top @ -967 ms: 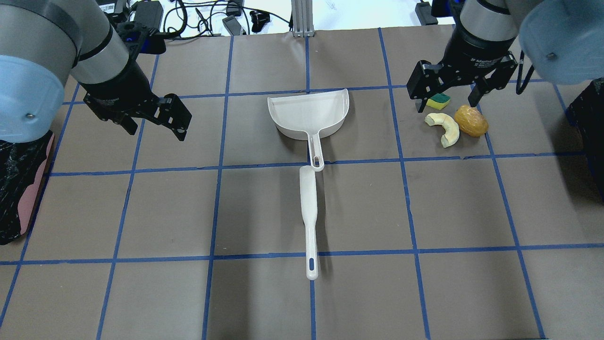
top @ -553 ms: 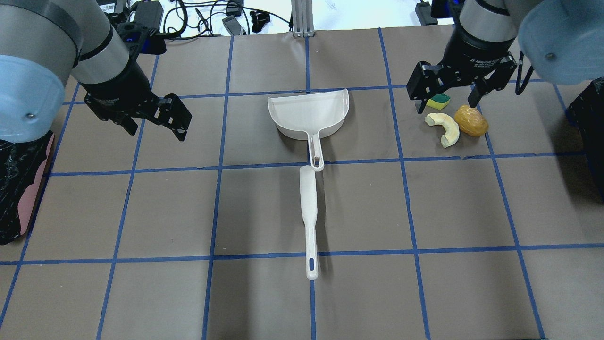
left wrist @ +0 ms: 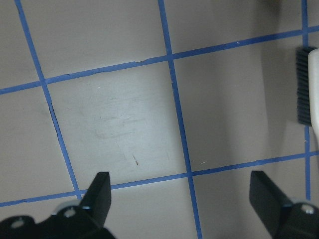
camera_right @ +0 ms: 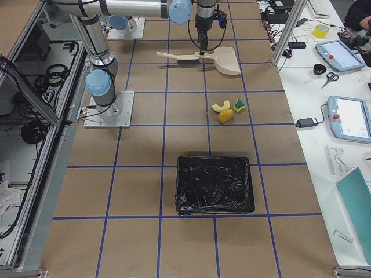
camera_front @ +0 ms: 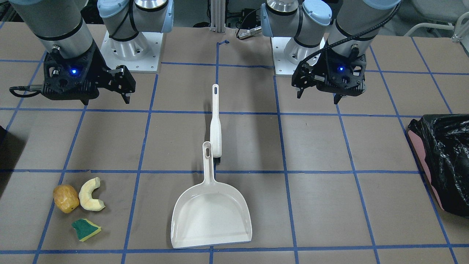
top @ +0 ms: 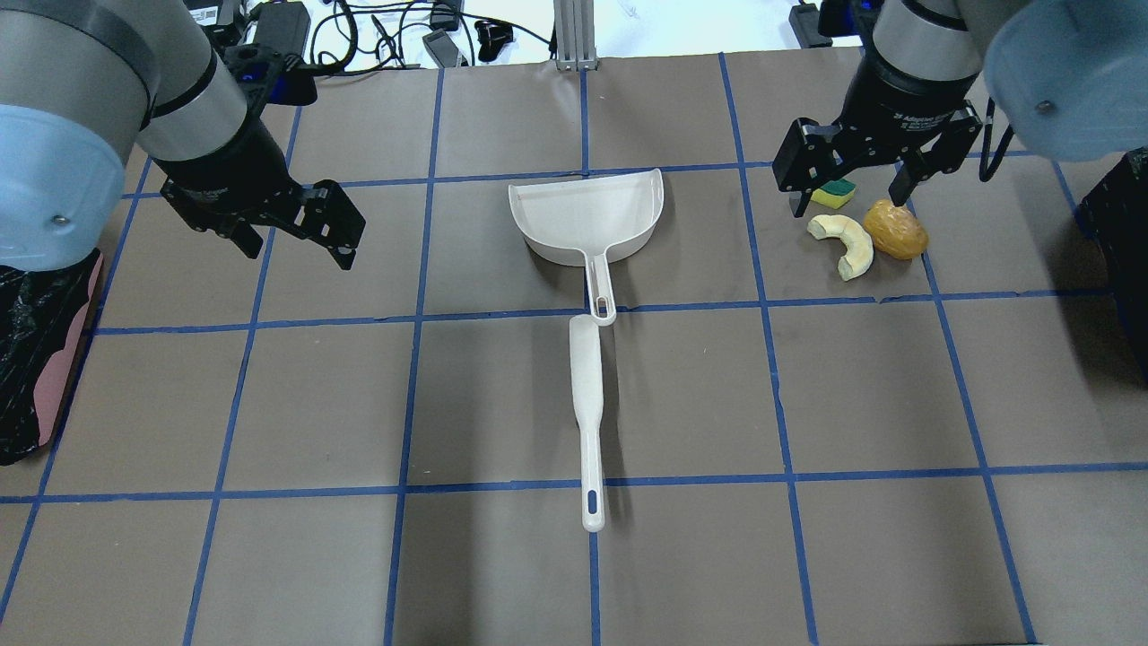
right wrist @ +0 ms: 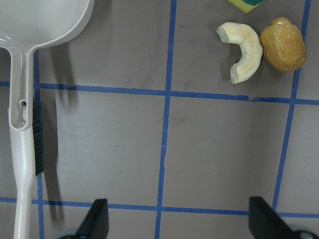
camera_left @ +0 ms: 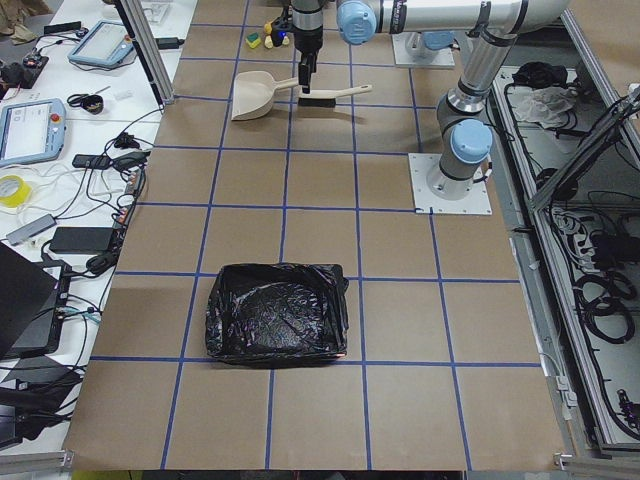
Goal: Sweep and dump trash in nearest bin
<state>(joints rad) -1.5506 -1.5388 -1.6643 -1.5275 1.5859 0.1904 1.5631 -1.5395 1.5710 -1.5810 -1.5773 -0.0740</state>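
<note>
The trash lies together at the far right: a brown-orange lump [top: 895,230], a pale yellow crescent [top: 845,242] and a green-and-yellow sponge chunk [top: 834,189]. My right gripper [top: 847,199] hangs open and empty above them; its wrist view shows the crescent [right wrist: 245,50] and the lump [right wrist: 283,44] ahead of the open fingers [right wrist: 94,219]. My left gripper [top: 296,247] hangs open and empty over bare table at the far left. The black bin [top: 1117,242] shows as a dark shape at the right edge, and whole in the exterior right view [camera_right: 214,184].
A white dustpan [top: 587,215] lies in the middle, handle toward me. A white brush [top: 587,395] lies in line with it, its bristle end at the pan's handle. A pink bin with a black bag [top: 36,359] stands at the left edge. Cables lie beyond the table's far edge.
The right gripper has not moved. The left gripper, trash, dustpan and brush have not moved.
</note>
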